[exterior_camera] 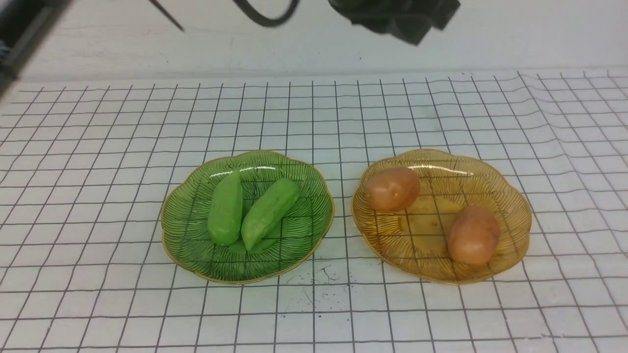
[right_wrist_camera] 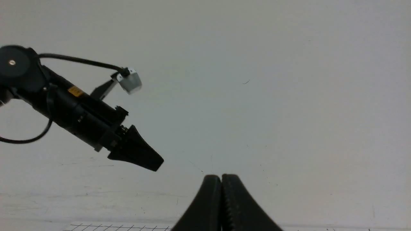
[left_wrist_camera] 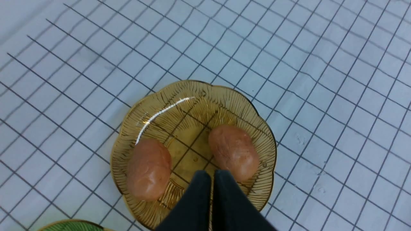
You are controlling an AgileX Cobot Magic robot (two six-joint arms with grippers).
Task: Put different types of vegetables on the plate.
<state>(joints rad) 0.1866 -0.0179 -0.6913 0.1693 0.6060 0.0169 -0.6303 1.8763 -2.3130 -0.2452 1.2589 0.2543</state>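
Black tapered fingers [left_wrist_camera: 199, 199] of the left end effector [left_wrist_camera: 212, 176] are pressing flat against each other and gripping nothing. In the left wrist view they are hanging over the amber plate [left_wrist_camera: 192, 93], above the gap between its two potatoes. The right end effector [right_wrist_camera: 221, 179] is likewise sitting fully closed and empty. Its camera is facing the pale wall [right_wrist_camera: 289, 80], with only a sliver of gridded desk [right_wrist_camera: 112, 227] showing beneath. In that same view the left arm [right_wrist_camera: 74, 109] is slanting downward, raised well off the desk. From the front, the arms are showing only as dark shapes [exterior_camera: 397, 19] along the top of the picture, high above everything.

All four vegetables are lying on plates. The left cucumber [exterior_camera: 226, 210] and the right cucumber [exterior_camera: 270, 212] are resting on the green plate [exterior_camera: 181, 215], on the robot's left, with their near ends converging until they are touching or nearly so. The far potato [exterior_camera: 391, 189] and the near potato [exterior_camera: 473, 235] are sitting well apart on the amber plate, on the robot's right.

A narrow strip of bare desk is separating the two scalloped rims. Open gridded surface is stretching out on every side of both plates. The covering is rippling toward the far right corner, and a few dark specks [exterior_camera: 319, 279] are marking it just in front of the gap.
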